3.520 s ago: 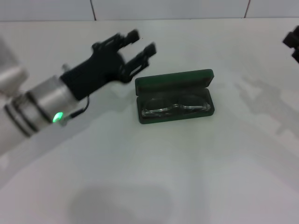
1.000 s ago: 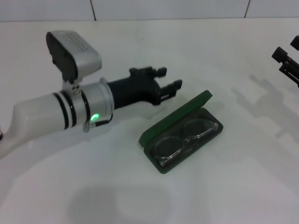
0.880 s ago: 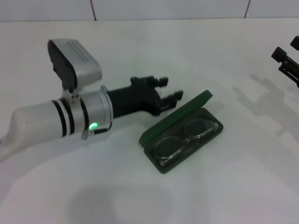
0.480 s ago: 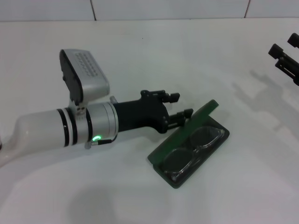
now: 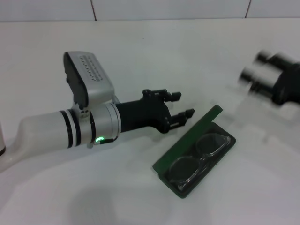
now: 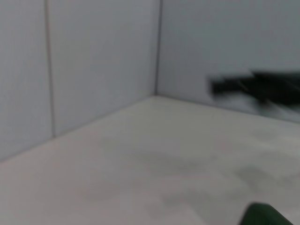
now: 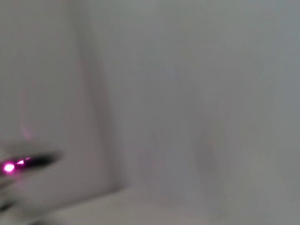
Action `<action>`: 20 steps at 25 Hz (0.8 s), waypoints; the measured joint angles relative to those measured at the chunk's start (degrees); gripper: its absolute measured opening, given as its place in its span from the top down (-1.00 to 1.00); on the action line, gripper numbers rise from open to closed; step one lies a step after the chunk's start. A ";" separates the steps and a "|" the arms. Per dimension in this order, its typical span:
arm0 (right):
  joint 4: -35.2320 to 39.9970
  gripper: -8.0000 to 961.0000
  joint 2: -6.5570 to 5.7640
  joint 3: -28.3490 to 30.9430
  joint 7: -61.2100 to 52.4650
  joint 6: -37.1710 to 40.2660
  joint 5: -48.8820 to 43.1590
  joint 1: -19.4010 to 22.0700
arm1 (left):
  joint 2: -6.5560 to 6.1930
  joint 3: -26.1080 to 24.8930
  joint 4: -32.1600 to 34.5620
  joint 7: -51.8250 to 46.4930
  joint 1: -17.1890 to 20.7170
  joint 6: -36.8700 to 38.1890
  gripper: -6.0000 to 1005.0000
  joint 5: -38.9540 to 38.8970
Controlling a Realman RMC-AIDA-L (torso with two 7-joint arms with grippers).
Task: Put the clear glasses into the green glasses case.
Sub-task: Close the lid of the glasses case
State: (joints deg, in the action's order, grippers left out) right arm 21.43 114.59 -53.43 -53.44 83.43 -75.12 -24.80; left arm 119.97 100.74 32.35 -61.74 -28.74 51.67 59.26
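Note:
The green glasses case (image 5: pixel 216 151) lies open and askew at centre right of the white table, its lid (image 5: pixel 187 139) standing nearly upright on the left side. The clear glasses (image 5: pixel 199 151) lie folded inside on the dark lining. My left gripper (image 5: pixel 183 104) is open just left of the lid's far end, with nothing between its fingers (image 5: pixel 188 113). A green corner of the case (image 6: pixel 262 216) shows in the left wrist view. My right arm (image 5: pixel 274 77) hovers blurred above the table, right of the case. It is also a dark smear (image 6: pixel 262 89) in the left wrist view.
The white table (image 5: pixel 140 197) runs back to a tiled wall (image 5: pixel 168 8). My left arm's white forearm and its camera block (image 5: pixel 86 86) lie across the left half. The right wrist view shows grey wall, a strip of table and a dark blurred shape with a pink light (image 7: pixel 9 167).
The case has slid and turned right and toward the front, its lid tipping more upright. My left gripper followed it rightward. The right arm swung in from the right edge.

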 joint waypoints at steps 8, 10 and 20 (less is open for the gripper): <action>8.90 -0.42 -3.08 -8.75 -13.56 18.92 -22.07 -4.99 | 0.26 -7.22 -0.01 5.29 1.79 0.47 -0.16 -4.25; 8.64 -0.42 -2.92 -8.80 -15.63 20.98 -27.63 -7.20 | 0.09 -8.24 -0.06 7.89 2.85 1.36 -0.16 -10.35; 6.14 -0.42 1.31 -10.18 -24.74 16.08 -42.97 -13.06 | -0.30 -11.38 -0.23 16.90 8.06 13.07 -0.16 -23.40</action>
State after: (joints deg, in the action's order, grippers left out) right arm 27.57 115.90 -63.61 -78.18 99.52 -118.08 -37.86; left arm 119.67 89.36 32.12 -44.84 -20.68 64.75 35.85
